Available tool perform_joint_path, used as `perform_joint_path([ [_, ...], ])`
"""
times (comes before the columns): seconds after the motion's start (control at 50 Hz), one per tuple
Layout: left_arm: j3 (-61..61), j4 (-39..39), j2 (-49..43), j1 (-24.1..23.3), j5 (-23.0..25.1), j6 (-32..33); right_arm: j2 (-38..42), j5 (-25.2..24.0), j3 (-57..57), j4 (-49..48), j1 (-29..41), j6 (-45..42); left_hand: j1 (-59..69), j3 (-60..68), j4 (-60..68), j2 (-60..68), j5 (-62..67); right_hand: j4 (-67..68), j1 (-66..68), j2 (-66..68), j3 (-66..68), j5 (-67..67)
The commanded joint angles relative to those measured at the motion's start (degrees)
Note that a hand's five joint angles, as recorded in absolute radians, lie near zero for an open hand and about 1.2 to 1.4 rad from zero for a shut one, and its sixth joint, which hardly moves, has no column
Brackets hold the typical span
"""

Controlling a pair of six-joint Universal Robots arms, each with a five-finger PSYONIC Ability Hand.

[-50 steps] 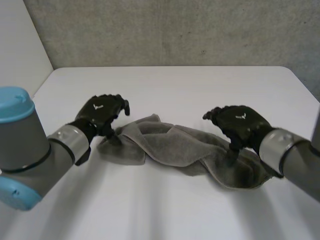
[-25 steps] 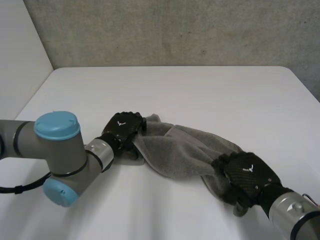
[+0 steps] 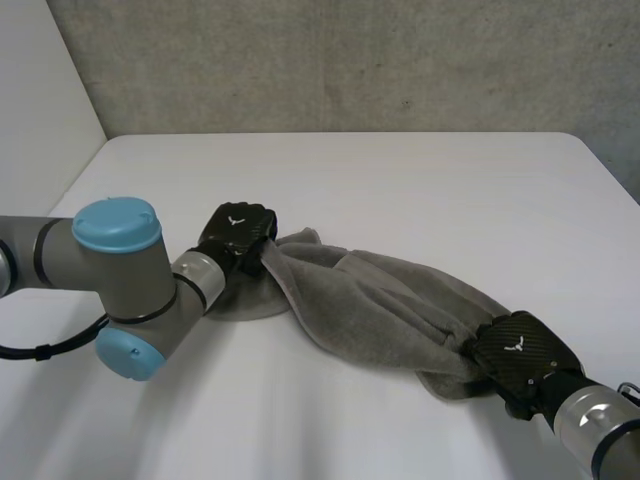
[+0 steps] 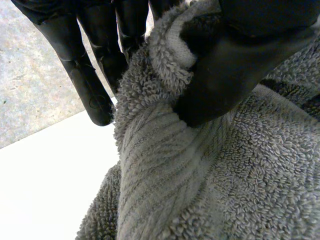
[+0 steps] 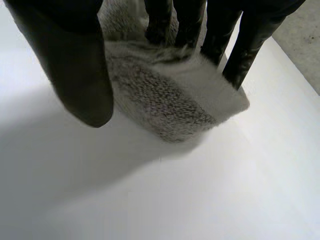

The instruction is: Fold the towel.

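One grip | left robot hand (image 3: pixel 236 232) pinches towel (image 3: pixel 380 300); right robot hand (image 3: pixel 522 355) not yet

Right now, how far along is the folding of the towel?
Done: nothing folded; the towel lies bunched on the table. In hand: the left hand pinches one end, the right hand is not yet gripping the opposite end. Left: spreading it flat and folding.

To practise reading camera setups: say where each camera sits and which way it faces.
Head: between and behind the arms, looking down on the table; left hand grips the towel, right hand not yet.
Left wrist: along its own left hand, thumb pinching towel.
Right wrist: along its own right hand, fingers on towel's end.
All share the towel.
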Motion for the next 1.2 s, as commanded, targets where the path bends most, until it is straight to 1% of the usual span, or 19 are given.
perform_joint_path([
  [0.02,-0.7,-2.7,2.3,0.5,0.2,-1.2,3.6,0.9,-1.6,-1.5,0.0,-5.8,8.5,5.9,2.6,5.7,8.1,7.6,7.2,7.1,7.6,7.4],
  [0.04,-0.6,-3.2,2.6,0.5,0.2,-1.2,3.5,0.7,-2.0,-1.5,0.0,-6.5,8.5,5.9,2.6,5.7,8.1,18.3,17.9,17.8,18.3,18.1],
  [0.06,-0.6,-3.2,2.6,0.5,0.2,-1.2,3.5,0.7,-2.0,-1.5,0.0,-6.5,8.5,5.9,2.6,5.7,8.1,18.4,18.0,17.9,18.4,18.3],
  [0.1,-0.6,-4.7,3.8,0.8,0.3,-1.0,2.4,0.4,-3.0,-1.4,0.2,-6.8,8.5,5.9,2.6,5.7,8.1,33.3,32.9,32.7,33.2,33.1],
  [0.3,6.9,-11.0,6.9,2.3,0.8,0.1,1.1,-0.5,-15.6,-0.4,1.6,-5.6,8.5,5.9,2.6,5.7,8.1,33.4,32.9,32.8,33.3,33.2],
  [0.38,14.9,-10.8,6.2,3.7,0.8,0.6,4.1,-2.0,-33.6,-1.2,5.4,-2.9,8.5,5.9,2.6,5.7,8.1,33.4,32.9,32.8,33.3,33.2],
  [0.4,20.1,-10.4,5.6,4.7,0.7,0.8,4.1,-2.0,-33.7,-1.2,5.4,-2.9,8.5,5.9,2.6,5.7,8.1,33.4,32.9,32.8,33.3,33.2],
  [0.44,26.1,-9.8,4.7,5.7,0.7,1.0,11.6,-1.1,-52.1,-2.2,5.8,1.6,8.5,5.9,2.6,5.7,8.1,33.4,32.9,32.8,33.3,33.2],
  [0.46,32.1,-8.6,4.2,6.4,0.7,0.9,11.6,-1.1,-52.2,-2.2,5.8,1.6,8.5,5.9,2.6,5.7,8.1,33.4,32.9,32.8,33.3,33.2],
  [0.5,37.2,-7.0,4.4,7.1,0.7,1.0,15.7,0.6,-68.1,-4.3,5.8,9.2,8.5,5.9,2.6,5.7,8.1,33.4,32.9,32.8,33.3,33.2],
  [0.56,44.2,-3.1,5.7,8.2,0.1,0.3,16.6,2.5,-73.7,-5.6,5.6,13.3,8.5,5.9,2.6,5.7,8.1,33.4,32.9,32.8,33.3,33.2],
  [0.64,45.4,0.9,9.3,9.7,0.0,0.3,18.6,6.9,-80.3,-8.5,3.2,23.8,8.5,5.9,2.6,5.7,8.1,33.4,32.9,32.8,33.3,33.2],
  [0.72,40.8,1.7,11.3,10.1,0.9,-0.8,19.0,6.2,-78.7,-4.6,2.6,25.0,8.5,5.9,2.6,5.7,8.1,33.4,32.9,32.8,33.3,33.2],
  [0.76,36.7,0.7,11.7,10.1,1.6,-1.3,19.4,3.6,-74.0,3.1,2.8,24.2,8.5,5.9,2.6,5.7,8.1,33.4,32.9,32.8,33.3,33.2],
  [0.86,21.2,-0.6,11.9,9.8,7.2,-1.1,18.9,-0.4,-64.4,10.2,4.3,21.7,8.5,5.9,2.6,5.7,8.1,31.6,31.2,31.0,31.5,31.4],
  [0.9,11.2,-0.4,11.6,9.7,11.0,-0.6,18.7,-1.3,-60.7,10.3,5.6,20.5,8.5,5.9,2.6,5.7,8.1,29.4,29.0,28.8,29.3,29.2],
  [0.98,2.4,-0.3,10.7,9.9,12.9,0.7,17.9,-1.1,-48.8,10.2,7.6,18.0,8.5,5.9,2.6,5.7,8.1,29.0,28.6,28.5,29.0,28.8],
  [1.12,-8.3,-0.6,7.8,10.4,13.4,6.4,18.3,-1.8,-36.5,8.9,7.7,17.3,5.2,2.5,-0.8,2.3,4.8,29.2,28.8,28.6,29.1,29.0],
  [1.2,-12.8,-1.1,6.3,10.4,13.3,11.5,18.2,-1.9,-31.2,6.0,7.1,17.3,-5.2,-7.8,-11.1,-8.1,-5.6,29.9,29.5,29.3,29.8,29.7],
])
